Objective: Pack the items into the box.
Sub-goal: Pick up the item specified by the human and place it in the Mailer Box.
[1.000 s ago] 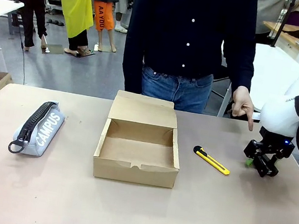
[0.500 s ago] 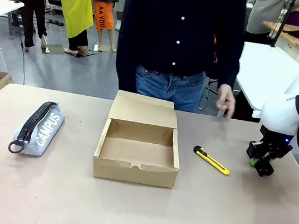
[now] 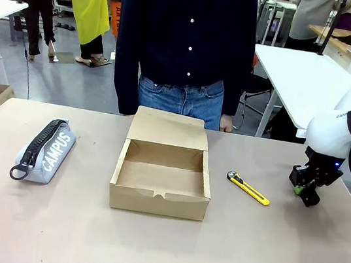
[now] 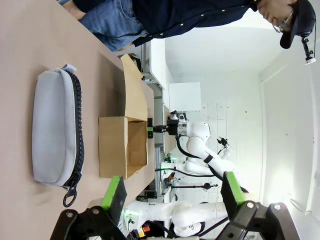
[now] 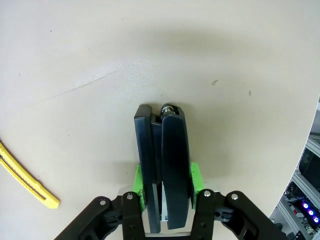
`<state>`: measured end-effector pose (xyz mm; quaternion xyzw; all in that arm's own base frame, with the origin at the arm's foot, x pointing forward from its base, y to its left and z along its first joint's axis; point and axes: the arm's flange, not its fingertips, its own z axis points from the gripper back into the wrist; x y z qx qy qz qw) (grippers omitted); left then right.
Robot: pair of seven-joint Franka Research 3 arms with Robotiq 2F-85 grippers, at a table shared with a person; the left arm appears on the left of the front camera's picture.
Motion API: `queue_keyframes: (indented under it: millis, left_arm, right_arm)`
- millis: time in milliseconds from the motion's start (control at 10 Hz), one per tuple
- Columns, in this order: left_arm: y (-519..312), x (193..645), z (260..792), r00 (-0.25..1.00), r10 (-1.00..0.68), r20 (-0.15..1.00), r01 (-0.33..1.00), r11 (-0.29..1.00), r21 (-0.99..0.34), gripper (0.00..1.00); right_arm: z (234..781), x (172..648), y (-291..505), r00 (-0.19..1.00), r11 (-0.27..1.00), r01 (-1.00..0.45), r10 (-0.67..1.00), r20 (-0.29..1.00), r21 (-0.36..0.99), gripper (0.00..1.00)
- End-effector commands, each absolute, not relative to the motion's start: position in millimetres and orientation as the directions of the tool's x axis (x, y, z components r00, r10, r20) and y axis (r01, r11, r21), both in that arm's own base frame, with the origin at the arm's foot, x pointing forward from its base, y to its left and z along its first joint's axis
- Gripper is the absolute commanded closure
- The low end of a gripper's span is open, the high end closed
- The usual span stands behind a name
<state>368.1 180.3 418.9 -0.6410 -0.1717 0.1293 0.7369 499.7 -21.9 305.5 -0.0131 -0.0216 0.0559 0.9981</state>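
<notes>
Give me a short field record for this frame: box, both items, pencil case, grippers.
box: middle of table, lid flap up, nothing inside
knife: flat on table, right of box, apart from it
black object: held, low over the table's right side
right gripper: shut on black object
left gripper: open, holding nothing
pencil case: left of box, zipped
packed so far: nothing
</notes>
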Motion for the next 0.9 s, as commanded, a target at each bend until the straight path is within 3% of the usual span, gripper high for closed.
queue_keyframes:
  millis: [0,100,300,400,600,800]
  left_arm:
    - [180,368,422,0.908,0.407,0.099,0.047,0.135,-0.99,0.0]
    - [180,368,422,0.908,0.407,0.099,0.047,0.135,-0.99,0.0]
    - [180,368,422,0.908,0.407,0.099,0.047,0.135,-0.99,0.0]
    - [180,368,422,0.908,0.407,0.099,0.047,0.135,-0.99,0.0]
    - [180,368,422,0.908,0.407,0.099,0.047,0.135,-0.99,0.0]
    - [180,368,422,0.908,0.407,0.099,0.047,0.135,-0.99,0.0]
  right_arm:
    - [331,490,-24,0.994,0.996,-0.086,0.084,0.067,0.015,1.0]
    - [378,470,-34,0.99,0.987,-0.084,0.067,0.122,0.139,1.0]
    - [452,420,-43,0.952,0.98,-0.143,0.097,0.29,0.141,1.0]
    - [474,400,-45,0.946,0.978,-0.141,0.087,0.312,0.155,1.0]
    - [477,392,-57,0.957,0.984,-0.036,-0.016,0.289,0.175,1.0]
    - [490,400,-46,0.949,0.982,-0.109,0.057,0.309,0.153,1.0]
